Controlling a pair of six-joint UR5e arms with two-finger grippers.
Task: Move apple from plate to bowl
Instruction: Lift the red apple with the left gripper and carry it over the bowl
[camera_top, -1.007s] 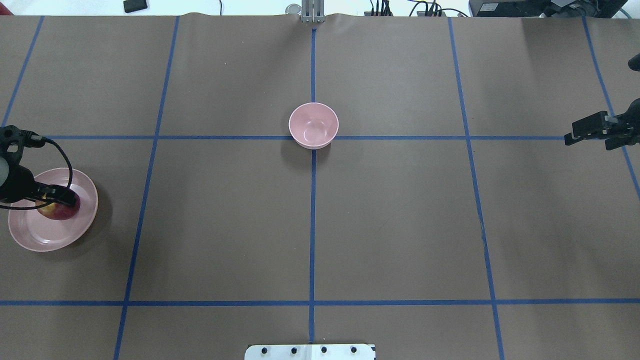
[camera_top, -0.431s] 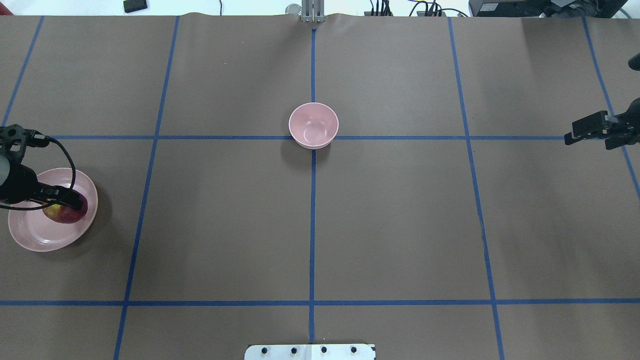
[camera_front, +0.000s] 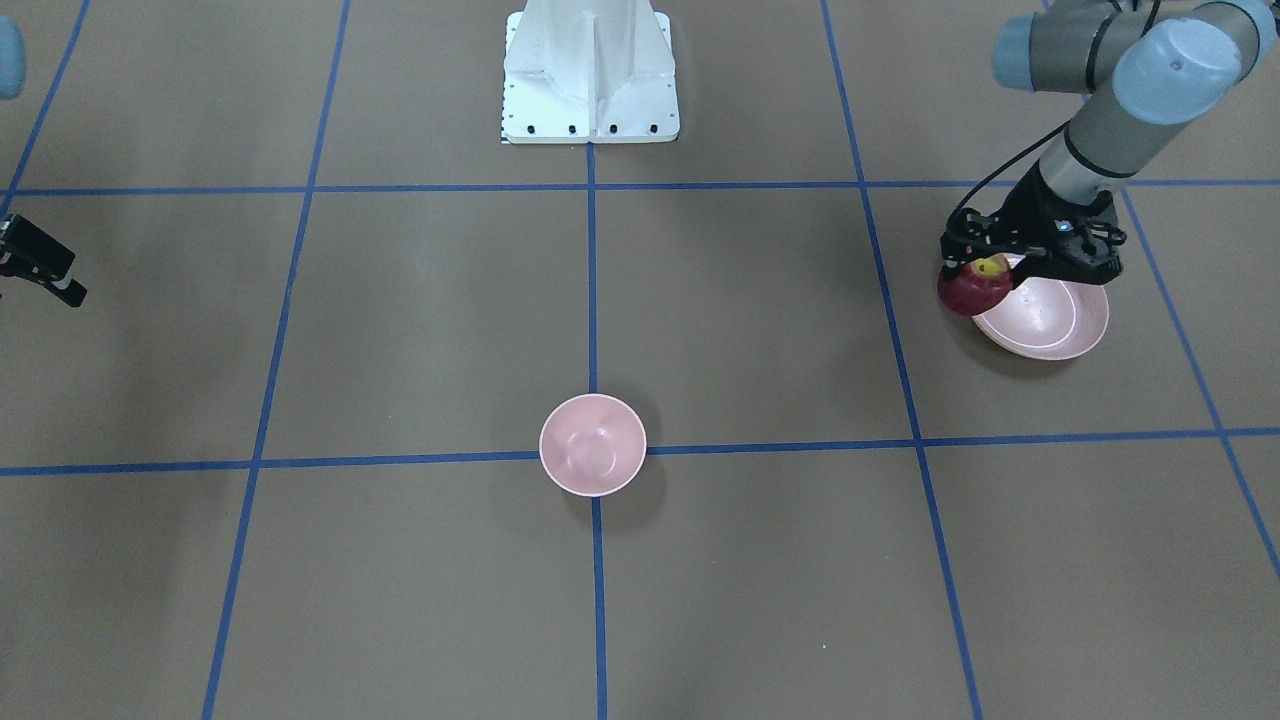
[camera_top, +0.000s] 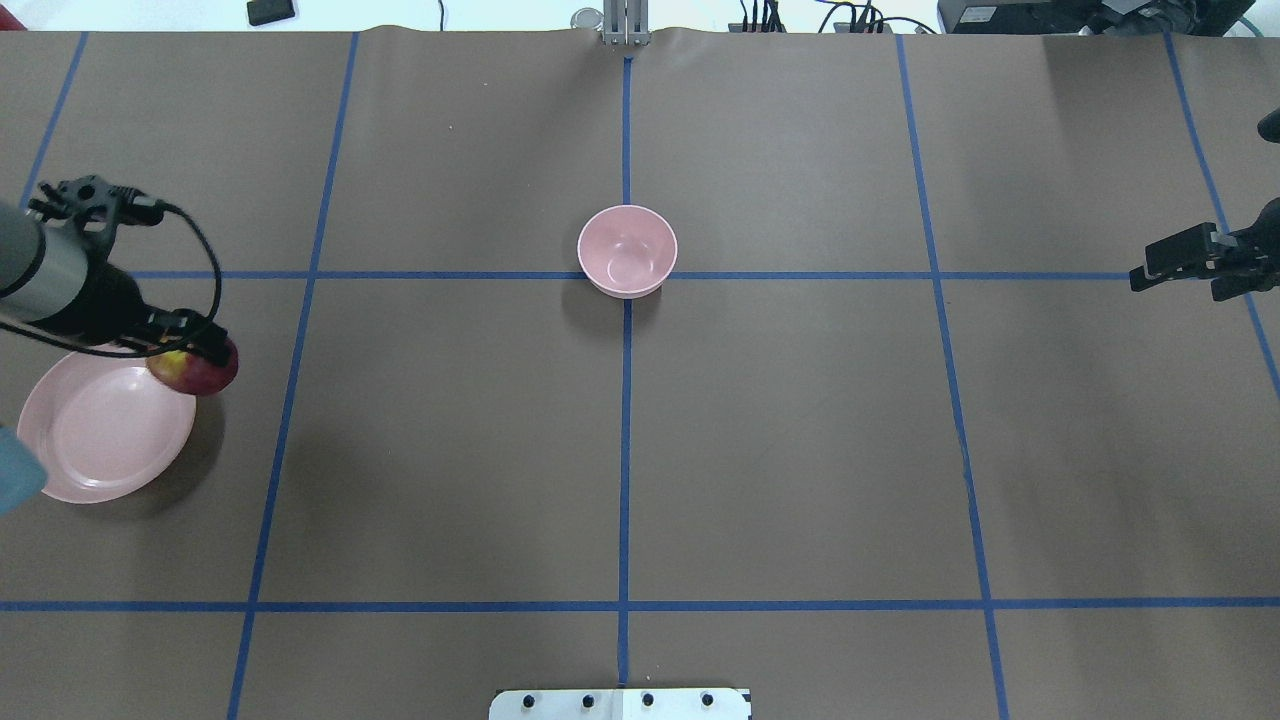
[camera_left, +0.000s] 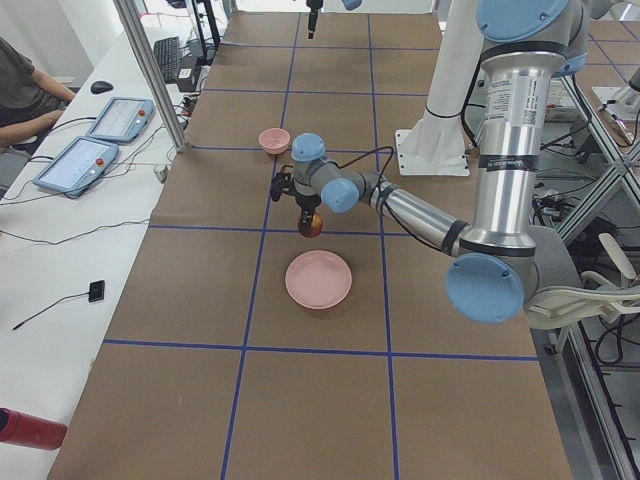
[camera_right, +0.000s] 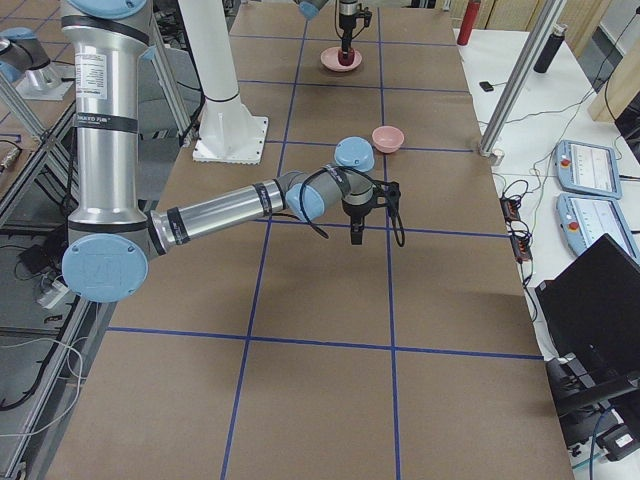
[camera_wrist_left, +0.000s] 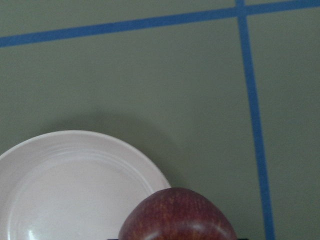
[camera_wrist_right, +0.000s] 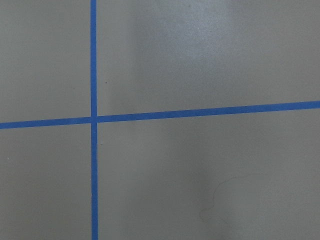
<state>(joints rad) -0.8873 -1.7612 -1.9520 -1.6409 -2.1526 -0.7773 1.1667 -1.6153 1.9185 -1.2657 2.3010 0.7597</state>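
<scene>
Gripping the apple in the front-facing view, my left pincer is clenched on it from above. The fruit is dark red, with a yellow patch round its stem dimple showing between the fingers. It hangs at the rim of the plate, on the side toward the bowl, which stands well apart at the middle of the counter on a crossing of blue tape lines. My right pincer hovers at the far edge of the view; it is released.

From overhead, the apple sits just past the plate, yellow on its near-left shoulder and deep red elsewhere. The plate is wide, shallow and pale pink; the bowl is smaller, deeper and plain inside.

In the left side view the apple hangs in the air under my pincer, above the counter between plate and bowl, close to the plate.

In the right side view my right pincer points down over bare counter.

My left wrist camera shows the apple's streaked dark red skin at the bottom edge, with the plate's rim below and beside it.

My right wrist camera shows only counter and crossed blue tape.
</scene>
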